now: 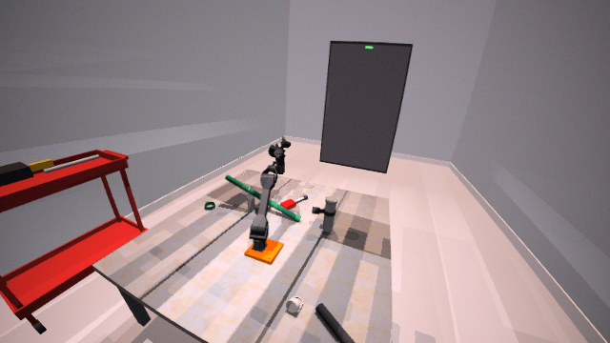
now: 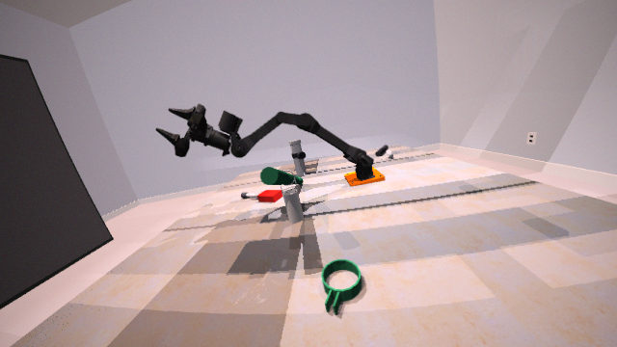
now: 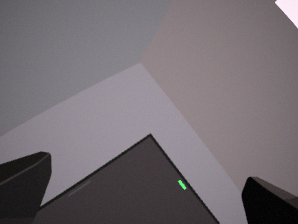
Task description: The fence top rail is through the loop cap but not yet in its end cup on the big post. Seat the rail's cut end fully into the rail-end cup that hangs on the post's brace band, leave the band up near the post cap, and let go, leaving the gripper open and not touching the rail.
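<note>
The green rail (image 1: 286, 211) (image 2: 275, 176) runs through the loop cap on the small post (image 1: 251, 204) (image 2: 293, 208) and slants across behind the arm. Its end towards the big post (image 1: 329, 223) (image 2: 295, 146) is short of the black rail-end cup (image 1: 316, 210) (image 2: 300, 155), with a gap between them in the top view. The cup hangs on the dark brace band near the post's upper part. My gripper (image 1: 277, 144) (image 2: 163, 120) (image 3: 151, 179) is open and empty, high above the rail and away from it. The loop cap's detail is too small to tell.
A red-handled tool (image 1: 288, 204) (image 2: 270, 196) lies by the rail. A green ring clamp (image 1: 210, 209) (image 2: 358, 289) lies left of the small post in the top view. A white cap (image 1: 294, 305) and black tube (image 1: 334, 324) lie behind the orange base (image 1: 274, 254) (image 2: 376, 178). A red cart (image 1: 71, 257) stands beside the table.
</note>
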Controlling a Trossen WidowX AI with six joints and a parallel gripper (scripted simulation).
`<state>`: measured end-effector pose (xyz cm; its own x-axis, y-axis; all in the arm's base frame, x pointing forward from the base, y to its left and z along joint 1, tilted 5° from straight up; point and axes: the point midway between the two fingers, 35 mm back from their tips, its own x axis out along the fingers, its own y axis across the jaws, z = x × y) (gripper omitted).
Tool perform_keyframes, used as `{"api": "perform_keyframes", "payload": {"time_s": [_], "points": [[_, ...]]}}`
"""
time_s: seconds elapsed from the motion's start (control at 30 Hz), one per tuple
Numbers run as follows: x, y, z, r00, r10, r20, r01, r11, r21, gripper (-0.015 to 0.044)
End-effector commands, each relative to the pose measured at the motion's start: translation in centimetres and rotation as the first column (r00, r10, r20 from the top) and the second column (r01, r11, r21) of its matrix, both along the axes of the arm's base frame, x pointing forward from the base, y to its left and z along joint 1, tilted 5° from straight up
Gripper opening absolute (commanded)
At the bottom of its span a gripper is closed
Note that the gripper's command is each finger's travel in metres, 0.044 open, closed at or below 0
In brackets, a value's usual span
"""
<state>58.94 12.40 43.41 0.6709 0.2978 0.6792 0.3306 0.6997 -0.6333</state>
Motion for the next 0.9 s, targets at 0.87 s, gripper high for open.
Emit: {"api": "perform_keyframes", "payload": {"time_s": [0.87], "points": [[-15.0, -17.0, -8.0, 0.319, 0.15, -0.936, 0.463, 0.837, 0.292, 0.044]]}}
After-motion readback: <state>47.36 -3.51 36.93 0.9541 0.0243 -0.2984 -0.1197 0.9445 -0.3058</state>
